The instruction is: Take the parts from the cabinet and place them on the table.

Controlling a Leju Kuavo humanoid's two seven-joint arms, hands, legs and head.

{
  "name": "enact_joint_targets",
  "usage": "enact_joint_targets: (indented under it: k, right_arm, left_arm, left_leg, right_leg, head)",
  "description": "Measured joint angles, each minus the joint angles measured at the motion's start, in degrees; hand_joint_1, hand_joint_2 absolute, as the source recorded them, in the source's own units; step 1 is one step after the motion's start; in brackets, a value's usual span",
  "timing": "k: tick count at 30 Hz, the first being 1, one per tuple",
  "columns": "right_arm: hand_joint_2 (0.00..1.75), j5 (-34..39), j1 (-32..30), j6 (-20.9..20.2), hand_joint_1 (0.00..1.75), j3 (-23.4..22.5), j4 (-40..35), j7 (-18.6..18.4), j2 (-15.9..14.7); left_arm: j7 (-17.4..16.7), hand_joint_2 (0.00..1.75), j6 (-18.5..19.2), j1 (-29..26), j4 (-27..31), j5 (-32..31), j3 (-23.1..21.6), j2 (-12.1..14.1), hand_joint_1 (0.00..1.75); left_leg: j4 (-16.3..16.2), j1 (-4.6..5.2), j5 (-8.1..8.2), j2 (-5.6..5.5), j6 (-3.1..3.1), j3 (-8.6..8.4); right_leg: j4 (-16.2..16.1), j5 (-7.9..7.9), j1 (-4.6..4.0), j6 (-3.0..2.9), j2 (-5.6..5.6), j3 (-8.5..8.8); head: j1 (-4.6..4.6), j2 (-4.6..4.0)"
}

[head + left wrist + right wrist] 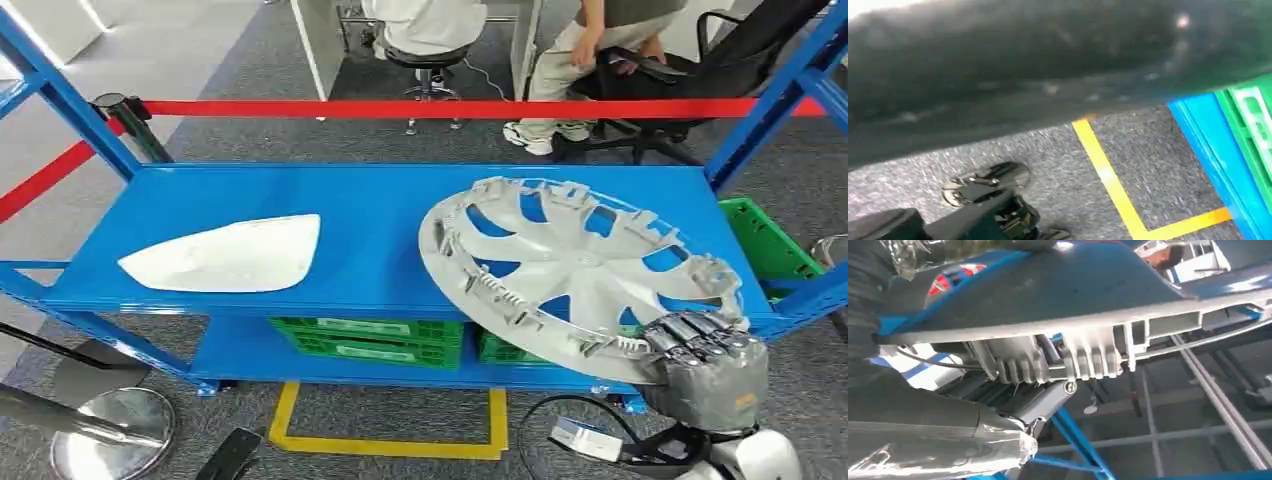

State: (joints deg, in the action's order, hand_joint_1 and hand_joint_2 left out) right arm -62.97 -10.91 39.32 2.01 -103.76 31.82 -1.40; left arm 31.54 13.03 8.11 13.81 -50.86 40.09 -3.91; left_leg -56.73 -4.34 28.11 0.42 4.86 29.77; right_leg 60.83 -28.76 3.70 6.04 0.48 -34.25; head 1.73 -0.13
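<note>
My right hand (705, 350) gripping the silver wheel cover (575, 270) by its near rim, tilted off the blue shelf (380, 230), white panel (225, 255) well to my left, left hand's fingers untellable

The wheel cover (575, 270) gripped at its rim by the right hand (705, 365) looks like moulded plastic, matt silver-grey, its ribbed clips (1058, 362) a paler smooth plastic. The hand itself is wrapped in grey cloth-like covering with a crinkled glossy film (943, 457) at the wrist. Under the cover, the shelf (250, 200) is painted metal, smooth blue with a soft sheen. Well away from the hand lies a white shell part (225, 256), smooth and faintly glossy. Below the shelf sit green plastic crates (365, 340). The floor (1158, 165) is rough grey carpet crossed by glossy yellow tape (1108, 175), and a polished metal stanchion base (110, 430) shines mirror-bright
</note>
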Motion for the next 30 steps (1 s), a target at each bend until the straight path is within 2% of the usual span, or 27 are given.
enact_joint_targets:
  k: [1, 2, 4, 5, 6, 8, 9, 10, 11, 12, 13, 14, 15, 16, 18, 19, 20, 21, 22, 24, 25, 26, 27, 28, 29, 30]
  right_arm:
    - [1.75, -0.05, -0.21, 0.06, 1.64, -0.06, -0.02, 0.04, -0.06]
    - [1.75, 0.13, -0.24, 0.09, 1.64, -0.13, -0.07, 0.02, -0.07]
    - [1.75, 0.06, -0.31, 0.09, 1.64, -0.2, 0.07, 0.08, -0.07]
    - [1.75, 0.13, -0.35, 0.09, 1.64, -0.26, -0.02, 0.0, -0.04]
    - [1.75, 0.11, -0.39, 0.11, 1.64, -0.35, -0.04, 0.0, -0.04]
    - [1.75, 0.13, -0.26, 0.11, 1.64, -0.42, -0.04, 0.04, -0.07]
    - [1.75, 0.13, -0.29, 0.11, 1.64, -0.42, -0.04, 0.06, -0.07]
    - [1.75, 0.13, -0.32, 0.11, 1.64, -0.42, -0.04, 0.06, -0.07]
    - [1.75, 0.17, -0.31, 0.11, 1.64, -0.42, -0.04, 0.06, -0.07]
    - [1.75, 0.2, -0.32, 0.11, 1.64, -0.42, -0.04, 0.06, -0.07]
    - [1.75, 0.2, -0.33, 0.11, 1.64, -0.42, -0.07, 0.06, -0.07]
    - [1.75, 0.22, -0.29, 0.11, 1.64, -0.42, -0.06, 0.06, -0.07]
    - [1.75, 0.24, -0.27, 0.13, 1.64, -0.42, -0.04, 0.06, -0.07]
    - [1.75, 0.24, -0.22, 0.13, 1.64, -0.44, -0.04, 0.11, -0.11]
    - [1.75, 0.24, -0.27, 0.13, 1.64, -0.44, -0.07, 0.13, -0.11]
    - [1.75, 0.26, -0.26, 0.13, 1.64, -0.44, -0.13, 0.13, -0.11]
    - [1.75, 0.26, -0.45, 0.13, 1.64, -0.44, -0.13, 0.13, -0.13]
    - [1.75, 0.31, -0.4, 0.13, 1.64, -0.44, -0.13, 0.13, -0.13]
    - [1.75, 0.3, -0.33, 0.13, 1.64, -0.44, -0.09, 0.13, -0.15]
    - [1.75, 0.33, -0.34, 0.13, 1.64, -0.44, -0.09, 0.17, -0.17]
    - [1.75, 0.28, -0.39, 0.13, 1.64, -0.44, -0.07, 0.22, -0.17]
    - [1.75, 0.28, -0.44, 0.13, 1.64, -0.42, -0.04, 0.22, -0.17]
    - [1.75, 0.31, -0.45, 0.13, 1.64, -0.42, -0.04, 0.22, -0.22]
    - [1.75, 0.33, -0.44, 0.13, 1.64, -0.42, -0.04, 0.22, -0.26]
    - [1.75, 0.31, -0.37, 0.13, 1.64, -0.42, -0.04, 0.22, -0.26]
    - [1.75, 0.28, -0.32, 0.13, 1.64, -0.42, 0.04, 0.22, -0.26]
  left_arm:
    - [0.02, 0.0, 0.18, -0.05, -0.04, 0.08, -0.02, -0.26, 0.0]
    - [0.02, 0.0, 0.31, -0.18, -0.13, 0.31, -0.02, -0.46, 0.0]
    - [0.02, 0.0, 0.61, -0.18, -0.2, 0.57, 0.0, -0.13, 0.0]
    - [0.02, 0.0, 0.68, -0.11, -0.22, 0.7, 0.0, -0.26, 0.0]
    - [0.02, 0.0, 0.68, -0.08, -0.22, 0.83, 0.0, -0.24, 0.0]
    - [0.04, 0.0, 0.74, -0.09, -0.24, 0.96, 0.0, -0.37, 0.0]
    - [0.07, 0.0, 0.77, -0.16, -0.24, 0.98, 0.0, -0.39, 0.0]
    - [0.13, 0.0, 0.79, -0.2, -0.24, 0.98, 0.0, -0.41, 0.0]
    - [0.15, 0.0, 0.79, -0.19, -0.24, 1.0, 0.0, -0.44, 0.0]
    - [0.17, 0.0, 0.79, -0.16, -0.24, 1.0, 0.0, -0.48, 0.0]
    - [0.31, 0.0, 0.74, -0.13, -0.24, 1.05, 0.0, -0.52, 0.0]
    - [0.39, 0.0, 0.68, -0.09, -0.24, 1.07, 0.0, -0.3, 0.0]
    - [0.46, 0.0, 0.63, 0.0, -0.24, 1.05, -0.02, 0.11, 0.0]
    - [0.63, 0.0, 0.57, 0.0, -0.28, 1.07, -0.04, -0.22, 0.0]
    - [0.9, 0.0, 0.39, -0.09, -0.28, 1.18, -0.04, 0.0, 0.0]
    - [1.05, 0.0, 0.39, -0.08, -0.28, 1.22, -0.04, 0.11, 0.0]
    - [1.12, 0.0, 0.39, -0.01, -0.28, 1.25, -0.02, 0.11, 0.0]
    - [1.18, 0.0, 0.42, 0.06, -0.28, 1.31, -0.02, 0.0, 0.0]
    - [1.18, 0.0, 0.44, 0.11, -0.28, 1.31, -0.02, -0.06, 0.0]
    - [1.18, 0.0, 0.46, -0.12, -0.28, 1.29, -0.02, -0.33, 0.0]
    - [1.18, 0.0, 0.46, -0.2, -0.31, 1.29, -0.02, -0.46, 0.0]
    - [1.18, 0.0, 0.46, -0.21, -0.31, 1.29, -0.02, -0.48, 0.0]
    - [1.18, 0.0, 0.46, -0.2, -0.31, 1.29, -0.02, -0.55, 0.0]
    - [1.18, 0.0, 0.44, -0.19, -0.31, 1.33, -0.02, -0.55, 0.0]
    - [1.18, 0.0, 0.46, -0.19, -0.31, 1.44, -0.02, -0.54, 0.0]
    - [1.18, 0.0, 0.42, -0.15, -0.31, 1.62, -0.02, -0.35, 0.0]
  left_leg:
    - [-0.52, 0.3, -0.05, -0.08, 0.13, 0.57]
    - [-0.52, 0.29, 0.03, -0.08, 0.28, 0.53]
    - [-0.51, 0.07, 0.3, -0.04, 0.81, 0.8]
    - [-1.73, -0.04, 1.68, -0.06, 0.55, 1.4]
    - [-5.02, 0.12, 3.91, -0.01, -0.1, 2.83]
    - [-15.65, 1.11, 8.72, -0.01, -1.1, 7.77]
    - [-19.38, 1.63, 9.74, -0.01, -1.73, 9.6]
    - [-20.56, 2.29, 9.44, -0.04, -2.61, 10.35]
    - [-19.22, 3.09, 7.77, -0.08, -3.87, 9.95]
    - [-16.18, 3.97, 5.57, -0.12, -5.36, 8.66]
    - [-11.69, 5.1, 3.15, -0.25, -7.33, 6.63]
    - [-7.46, 6.64, 1.62, -0.54, -9.95, 4.79]
    - [-6.85, 6.83, 2.38, -0.44, -12.07, 4.46]
    - [-5.77, 6.92, 1.77, -0.38, -12.1, 4.36]
    - [-4.61, 7.5, 1.09, -0.48, -12.25, 4.18]
    - [-2.79, 7.22, 0.18, -0.47, -12.3, 3.49]
    - [-0.92, 6.59, -0.99, -0.31, -10.68, 2.56]
    - [-0.09, 6.38, -1.41, -0.37, -10.36, 2.29]
    - [0.0, 6.17, -1.73, -0.36, -9.82, 2.44]
    - [-0.05, 6.02, -1.7, -0.24, -9.09, 2.63]
    - [-0.07, 5.94, -1.75, -0.19, -8.84, 2.69]
    - [-0.09, 5.81, -1.78, -0.19, -8.58, 2.69]
    - [-0.16, 5.6, -1.75, -0.19, -8.17, 2.67]
    - [-0.39, 5.37, -1.67, -0.22, -7.82, 2.68]
    - [-0.83, 5.18, -1.43, -0.24, -7.4, 2.72]
    - [-0.88, 5.28, -1.44, -0.26, -6.84, 2.94]
  right_leg:
    - [1.34, -0.53, 0.17, -2.35, 0.24, -0.72]
    - [1.96, -0.7, 0.16, -2.69, 0.16, -1.06]
    - [3.19, -0.67, -0.03, -2.88, 0.19, -2.09]
    - [3.14, -0.88, -0.26, -3.69, 0.26, -2.27]
    - [3.14, -0.85, -0.54, -3.92, 0.2, -2.26]
    - [2.92, -0.59, -1.3, -4.35, 0.14, -2.35]
    - [2.91, -0.56, -1.78, -4.43, 0.15, -2.39]
    - [2.9, -0.56, -2.32, -4.59, 0.19, -2.39]
    - [2.84, -0.61, -2.95, -4.89, 0.28, -2.39]
    - [2.81, -0.57, -3.61, -5.27, 0.34, -2.38]
    - [2.69, -0.45, -4.3, -5.57, 0.41, -2.31]
    - [2.56, -0.31, -4.49, -5.81, 0.39, -2.28]
    - [2.44, -0.14, -4.72, -5.87, 0.21, -2.43]
    - [2.07, 0.12, -4.0, -5.93, 0.42, -2.48]
    - [1.2, 0.8, -3.7, -5.21, 0.28, -2.43]
    - [0.38, 1.25, -4.08, -4.83, 0.3, -2.1]
    - [1.08, 0.76, -4.09, -4.87, 0.14, -2.72]
    - [2.45, -0.6, -4.08, -4.34, 0.11, -3.31]
    - [5.4, -2.43, -3.92, -3.84, 0.11, -4.55]
    - [13.15, -6.05, -3.33, -2.86, 0.05, -7.78]
    - [14.72, -6.25, -3.08, -2.51, 0.02, -8.37]
    - [13.55, -4.98, -2.84, -2.09, -0.14, -7.56]
    - [9.73, -2.72, -2.56, -1.7, -0.24, -5.41]
    - [4.4, -0.3, -2.31, -1.36, -0.42, -2.45]
    - [-0.77, 0.53, -2.09, -1.09, -0.66, 0.19]
    - [-0.7, -0.71, -2.58, -1.65, -0.35, 0.52]
  head:
    - [-0.72, 0.02]
    - [-1.55, 0.02]
    - [-1.66, 0.0]
    - [-2.15, 0.0]
    - [-2.41, 0.02]
    - [-2.52, 0.0]
    - [-2.63, 0.0]
    - [-2.65, 0.0]
    - [-2.61, 0.0]
    - [-2.72, 0.0]
    - [-2.73, 0.0]
    - [-2.59, 0.0]
    - [-1.77, 0.0]
    - [-1.8, 0.0]
    - [-2.19, 0.0]
    - [-2.23, 0.0]
    - [-2.21, 0.0]
    - [-1.88, 0.0]
    - [-1.86, 0.0]
    - [-1.84, 0.0]
    - [-1.86, 0.0]
    - [-1.82, 0.0]
    - [-1.84, 0.0]
    - [-1.82, 0.0]
    - [-1.82, 0.0]
    - [-1.75, 0.0]
